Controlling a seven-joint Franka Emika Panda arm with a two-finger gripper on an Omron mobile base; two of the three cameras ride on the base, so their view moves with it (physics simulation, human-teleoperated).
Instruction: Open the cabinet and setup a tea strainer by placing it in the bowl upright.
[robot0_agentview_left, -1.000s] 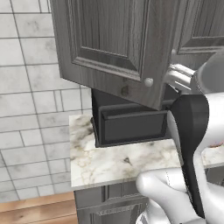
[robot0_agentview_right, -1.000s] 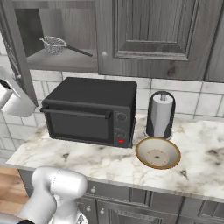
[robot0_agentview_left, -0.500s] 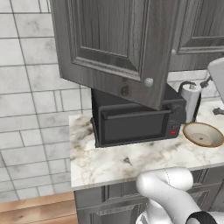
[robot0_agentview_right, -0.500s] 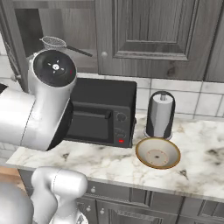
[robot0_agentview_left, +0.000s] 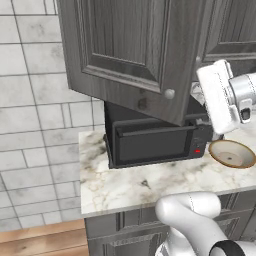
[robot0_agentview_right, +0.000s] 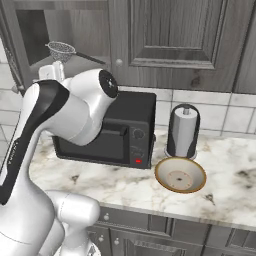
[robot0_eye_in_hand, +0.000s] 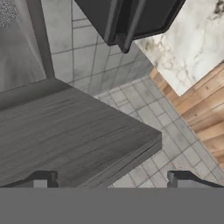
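Apart from small brand lettering on the robot arm, no brand names, labels or readable writing appear anywhere in this rendered kitchen.

A white marble countertop veined with grey and brown runs along a wall of pale grey tiles, above dark grey lower cupboards. A strip of wooden floor shows at the lower left of the left base view.

One dark grey wood-grain cabinet hangs above the counter. Its left door stands swung open, with one small round metal knob near its lower corner. Inside, on the grey shelf, sits one tea strainer, a silver mesh cup with a thin dark handle pointing to the right.

On the counter stand three things: one black toaster oven with a red light on its control panel, one white-topped cylinder in a dark holder just to its right, and one shallow tan-brown bowl in front of that cylinder, empty and well apart from the strainer.

The white robot arm bends up in front of the oven toward the open cabinet. In the hand view, the gripper shows two dark fingertips spread wide apart, holding nothing, hovering near the edge of a grey wood-grain panel; the oven's corner and the marble counter lie beyond.
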